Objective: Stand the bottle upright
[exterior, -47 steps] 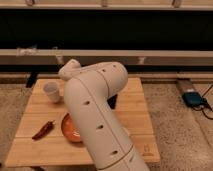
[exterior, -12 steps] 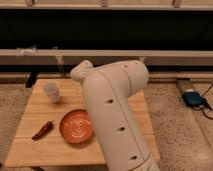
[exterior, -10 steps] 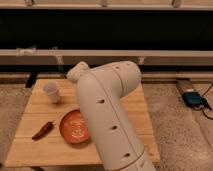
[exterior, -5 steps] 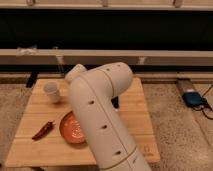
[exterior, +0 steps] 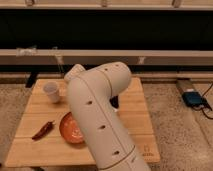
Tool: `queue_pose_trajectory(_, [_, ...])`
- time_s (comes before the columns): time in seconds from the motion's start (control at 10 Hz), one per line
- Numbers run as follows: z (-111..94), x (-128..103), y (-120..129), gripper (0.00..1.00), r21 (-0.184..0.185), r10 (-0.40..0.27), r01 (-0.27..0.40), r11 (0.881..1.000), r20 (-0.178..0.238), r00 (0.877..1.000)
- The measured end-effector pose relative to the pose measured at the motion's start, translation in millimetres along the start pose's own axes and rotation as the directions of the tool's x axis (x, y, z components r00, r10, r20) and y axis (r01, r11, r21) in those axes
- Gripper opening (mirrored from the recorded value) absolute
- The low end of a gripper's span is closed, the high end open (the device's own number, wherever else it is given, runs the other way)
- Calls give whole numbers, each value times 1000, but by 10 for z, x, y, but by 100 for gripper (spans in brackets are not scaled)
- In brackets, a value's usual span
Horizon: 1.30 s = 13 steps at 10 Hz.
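Note:
My white arm fills the middle of the view and rises from the bottom edge to a rounded joint over the back left of the wooden table. The gripper is hidden behind this arm, somewhere over the middle of the table. The bottle does not show; the arm covers the table's centre. A small dark piece peeks out at the arm's right edge, and I cannot tell what it is.
A white cup stands upright at the table's back left. An orange bowl sits left of centre, partly behind the arm. A red chili pepper lies at the front left. A blue object lies on the floor at right.
The arm has swung back to the left over the last second and now covers the right part of the orange bowl. Cup and pepper have not moved.

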Motion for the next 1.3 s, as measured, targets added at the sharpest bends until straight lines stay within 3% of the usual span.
queue_pose_trajectory(0.6, [-11, 63, 2, 5, -10, 5, -5, 1000, -12, 1000])
queue_pose_trajectory(0.7, [-8, 65, -25, 0, -14, 30, -30, 999, 1, 1000])
queue_pose_trajectory(0.9, [-15, 185, -237, 0, -32, 113, -112, 993, 40, 993])
queue_pose_trajectory(1.1, [-231, 210, -277, 0, -78, 162, -155, 985, 103, 981])
queue_pose_trajectory(1.2, [-426, 268, -376, 0, -124, 207, -188, 974, 156, 966])
queue_pose_trajectory(1.3, [-503, 281, -405, 0, -144, 221, -197, 970, 176, 959])
